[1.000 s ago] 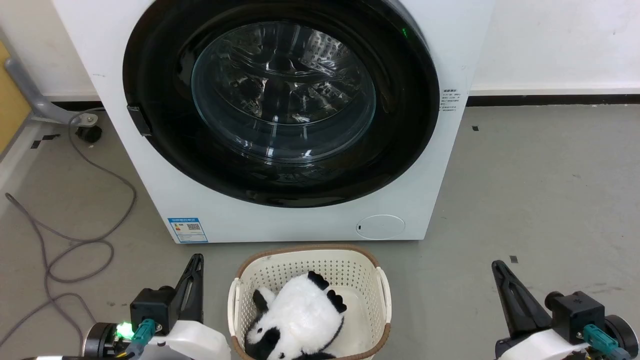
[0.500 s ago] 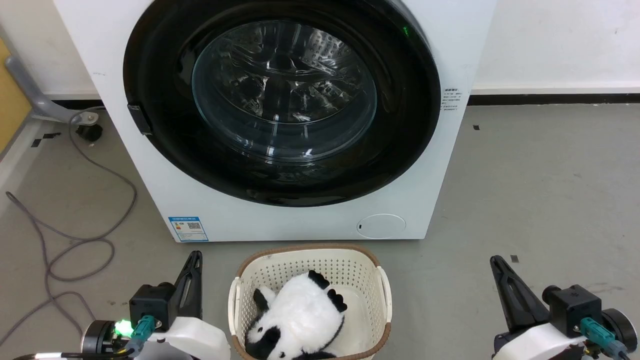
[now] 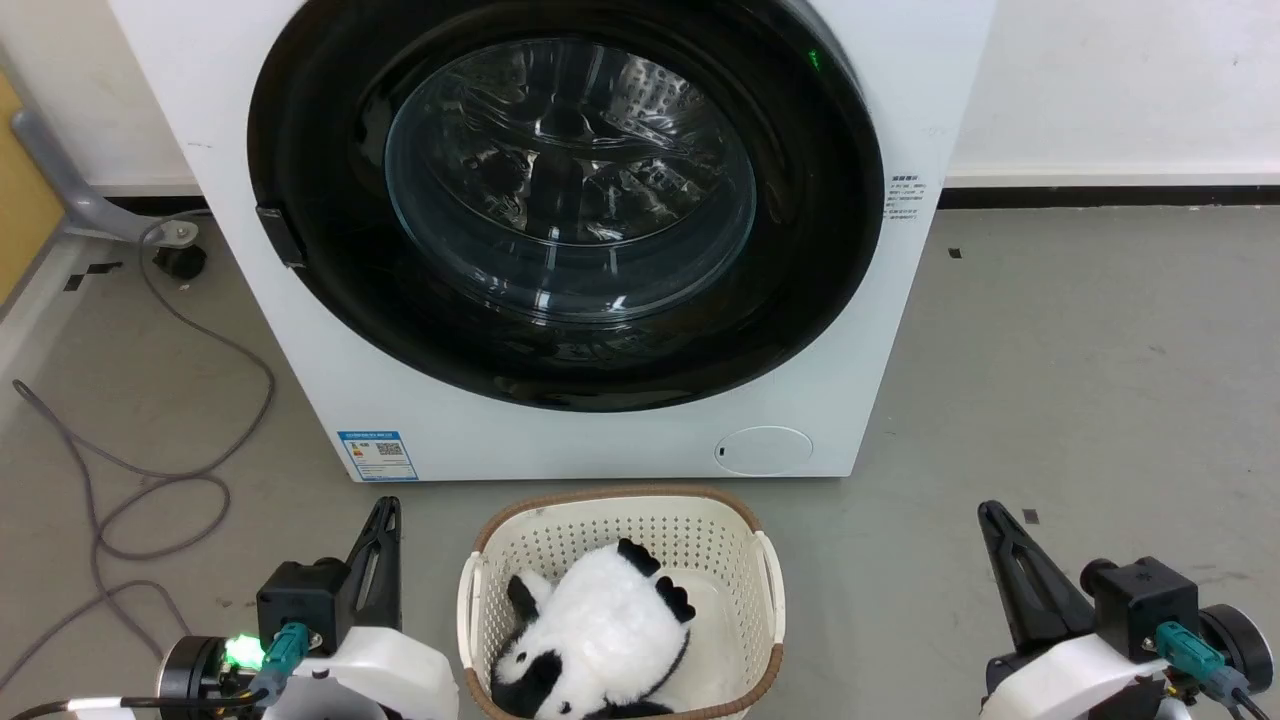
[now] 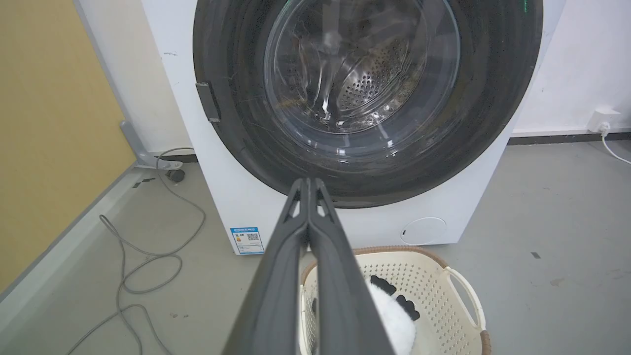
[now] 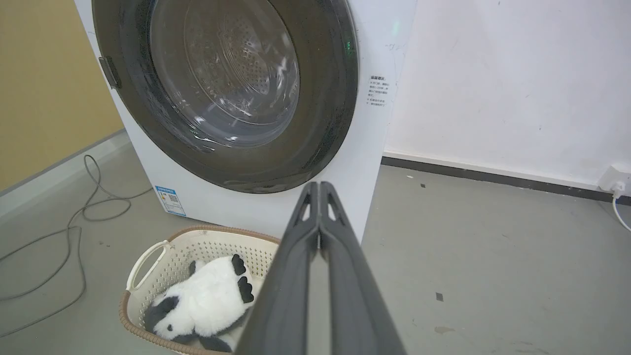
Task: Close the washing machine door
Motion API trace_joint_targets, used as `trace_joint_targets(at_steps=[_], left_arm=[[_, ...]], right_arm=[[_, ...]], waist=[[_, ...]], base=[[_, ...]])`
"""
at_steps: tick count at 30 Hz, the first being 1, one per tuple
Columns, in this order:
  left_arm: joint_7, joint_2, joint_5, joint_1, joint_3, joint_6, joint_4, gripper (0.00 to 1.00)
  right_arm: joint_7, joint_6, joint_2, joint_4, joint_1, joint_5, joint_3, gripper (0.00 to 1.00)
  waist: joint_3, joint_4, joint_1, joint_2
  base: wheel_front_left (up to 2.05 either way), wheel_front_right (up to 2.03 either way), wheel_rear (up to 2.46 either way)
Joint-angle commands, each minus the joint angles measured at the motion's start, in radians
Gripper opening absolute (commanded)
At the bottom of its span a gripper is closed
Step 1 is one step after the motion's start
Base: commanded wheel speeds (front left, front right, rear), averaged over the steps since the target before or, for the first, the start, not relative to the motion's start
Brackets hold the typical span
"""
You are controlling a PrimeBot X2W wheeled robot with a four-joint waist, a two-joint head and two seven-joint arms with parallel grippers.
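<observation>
- Grey floor (image 3: pixel 1050 400) meets white wall (image 3: pixel 1100 80)
- washing machine (image 3: pixel 600 450), top cut off in my head view; washing machine door (image 3: pixel 810 250) sits flush against its front
- basket (image 3: pixel 620 520) holding a toy panda (image 3: pixel 600 620) before it
- left gripper (image 4: pixel 308 183) and right gripper (image 5: pixel 319 186): fingers pressed together
- blue label (image 3: pixel 376 456): print too small for me to read

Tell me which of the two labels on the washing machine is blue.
The low label, at the front's bottom left corner in the head view. The other label, right of the door, is dark print on white.
</observation>
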Motion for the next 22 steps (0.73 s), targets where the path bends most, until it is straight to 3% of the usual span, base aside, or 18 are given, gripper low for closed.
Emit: trace_joint_targets(at_steps=[1,22], left_arm=[[0.006,-0.001,0.010,-0.004,0.003,0.004,-0.009,0.00],[0.033,-0.003,0.019,-0.004,0.005,0.012,-0.033,0.00]], right_arm=[[0.005,-0.001,0.003,0.003,-0.018,-0.007,0.000,0.00],[0.018,-0.001,0.003,0.008,-0.032,-0.017,0.002,0.00]], waist=[[0.000,0.000,0.0000,-0.0001],[0.003,0.002,0.0000,-0.0001]], base=[[0.00,0.00,0.00],[0.00,0.00,0.00]])
